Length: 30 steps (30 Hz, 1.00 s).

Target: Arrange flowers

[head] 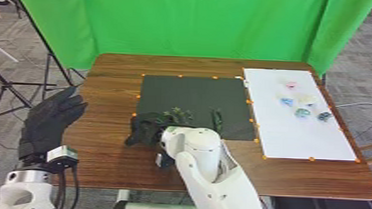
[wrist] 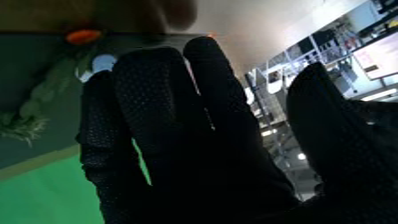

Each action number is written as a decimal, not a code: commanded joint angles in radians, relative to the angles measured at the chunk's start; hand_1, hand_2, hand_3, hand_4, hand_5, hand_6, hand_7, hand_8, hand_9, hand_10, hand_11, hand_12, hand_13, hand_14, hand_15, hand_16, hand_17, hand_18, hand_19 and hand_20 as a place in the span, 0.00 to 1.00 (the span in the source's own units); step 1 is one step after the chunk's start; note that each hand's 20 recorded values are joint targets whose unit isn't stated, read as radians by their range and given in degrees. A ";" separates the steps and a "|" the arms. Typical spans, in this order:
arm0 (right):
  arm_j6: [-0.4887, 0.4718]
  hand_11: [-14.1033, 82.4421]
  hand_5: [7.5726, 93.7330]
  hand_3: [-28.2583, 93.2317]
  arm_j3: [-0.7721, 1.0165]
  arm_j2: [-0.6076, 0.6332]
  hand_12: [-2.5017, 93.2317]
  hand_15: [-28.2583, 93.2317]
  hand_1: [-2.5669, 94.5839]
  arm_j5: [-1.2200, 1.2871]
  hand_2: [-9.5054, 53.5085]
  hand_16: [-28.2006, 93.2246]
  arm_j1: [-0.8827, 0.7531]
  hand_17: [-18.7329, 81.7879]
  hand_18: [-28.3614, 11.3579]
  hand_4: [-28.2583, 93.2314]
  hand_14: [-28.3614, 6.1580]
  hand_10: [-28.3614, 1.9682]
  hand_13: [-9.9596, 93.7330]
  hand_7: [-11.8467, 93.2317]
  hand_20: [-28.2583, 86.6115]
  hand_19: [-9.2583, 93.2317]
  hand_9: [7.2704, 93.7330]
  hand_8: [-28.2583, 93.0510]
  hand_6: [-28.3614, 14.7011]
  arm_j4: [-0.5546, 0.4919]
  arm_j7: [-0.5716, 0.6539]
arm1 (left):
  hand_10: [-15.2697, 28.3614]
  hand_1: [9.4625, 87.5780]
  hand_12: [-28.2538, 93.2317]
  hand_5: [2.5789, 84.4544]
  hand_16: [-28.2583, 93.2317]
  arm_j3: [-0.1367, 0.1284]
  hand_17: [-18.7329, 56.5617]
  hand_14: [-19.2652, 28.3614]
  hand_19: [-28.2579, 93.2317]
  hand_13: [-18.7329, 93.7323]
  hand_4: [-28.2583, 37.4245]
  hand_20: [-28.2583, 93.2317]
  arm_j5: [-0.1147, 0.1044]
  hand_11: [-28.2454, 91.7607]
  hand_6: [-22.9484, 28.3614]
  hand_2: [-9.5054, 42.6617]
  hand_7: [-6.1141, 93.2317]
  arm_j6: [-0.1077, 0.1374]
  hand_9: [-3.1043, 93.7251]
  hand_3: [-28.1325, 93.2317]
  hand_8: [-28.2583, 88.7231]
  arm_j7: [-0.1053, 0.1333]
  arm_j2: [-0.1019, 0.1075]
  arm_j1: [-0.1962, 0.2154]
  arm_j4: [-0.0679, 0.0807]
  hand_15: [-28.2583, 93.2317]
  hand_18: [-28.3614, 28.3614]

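Note:
On the black mat (head: pixel 192 90), near its front edge, a leafy green sprig (head: pixel 176 113) lies beside my right hand (head: pixel 148 128), and a narrower green stem (head: pixel 217 120) lies farther right. That hand is low at the mat's front left corner, palm partly hidden by the arm. In the right wrist view my right hand (wrist: pixel 169 120) has straight fingers and holds nothing visible; greenery (wrist: pixel 49 87) shows past its fingers. My left hand (head: pixel 50 119) is open beyond the table's left edge. A pink flower (head: pixel 291 85), a blue one (head: pixel 287 101), a cream one (head: pixel 308 100) and darker ones (head: pixel 302 112) lie apart on the white sheet.
The white sheet (head: pixel 284 138) covers the table's right side, with orange markers along its edges and the mat's. Brown wooden tabletop (head: pixel 109 155) extends left of and in front of the mat. A green backdrop (head: pixel 203 28) hangs behind the table.

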 commanded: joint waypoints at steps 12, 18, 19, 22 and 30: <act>0.242 0.28 0.69 0.91 0.020 0.357 0.18 0.83 0.21 0.519 0.36 0.38 0.081 0.53 0.08 0.06 0.41 0.30 0.71 0.27 0.32 1.00 0.61 0.15 0.50 -0.342 0.140 | 0.83 0.19 0.29 0.48 0.10 -0.063 0.13 0.99 0.74 0.38 0.10 0.21 -0.032 0.50 0.66 0.32 0.18 0.063 0.40 0.89 0.16 0.061 0.011 0.138 -0.051 0.74 0.92; 0.273 0.34 0.63 0.91 0.154 0.533 0.20 0.84 0.24 0.593 0.32 0.39 0.070 0.53 0.09 0.06 0.42 0.28 0.71 0.26 0.32 1.00 0.64 0.15 0.48 -0.347 0.264 | 0.83 0.18 0.29 0.48 0.10 -0.067 0.13 1.00 0.75 0.38 0.09 0.21 -0.056 0.51 0.66 0.32 0.18 0.093 0.40 0.89 0.16 0.103 0.022 0.181 -0.059 0.75 0.92; 0.289 0.36 0.61 0.91 0.170 0.571 0.21 0.84 0.24 0.605 0.30 0.39 0.063 0.53 0.10 0.06 0.43 0.28 0.71 0.27 0.32 1.00 0.64 0.15 0.47 -0.346 0.286 | 0.84 0.18 0.29 0.48 0.10 -0.061 0.14 1.00 0.75 0.40 0.09 0.22 -0.064 0.51 0.66 0.32 0.18 0.104 0.41 0.89 0.16 0.116 0.029 0.180 -0.058 0.76 0.93; 0.311 0.45 0.59 0.91 0.216 0.662 0.23 0.85 0.27 0.626 0.26 0.39 0.048 0.53 0.12 0.06 0.44 0.28 0.70 0.28 0.32 1.00 0.64 0.15 0.45 -0.333 0.349 | 0.85 0.18 0.30 0.49 0.10 -0.051 0.15 1.00 0.78 0.44 0.08 0.23 -0.081 0.54 0.67 0.32 0.18 0.127 0.43 0.89 0.17 0.151 0.045 0.189 -0.058 0.81 0.94; 0.478 0.54 0.59 0.92 0.260 0.909 0.24 0.86 0.30 0.746 0.22 0.39 0.006 0.54 0.15 0.05 0.47 0.31 0.70 0.31 0.33 1.00 0.62 0.15 0.43 -0.258 0.545 | 0.88 0.18 0.32 0.52 0.10 -0.031 0.16 1.00 0.80 0.45 0.08 0.24 -0.107 0.56 0.68 0.32 0.18 0.182 0.45 0.89 0.17 0.208 0.066 0.203 -0.061 0.84 0.95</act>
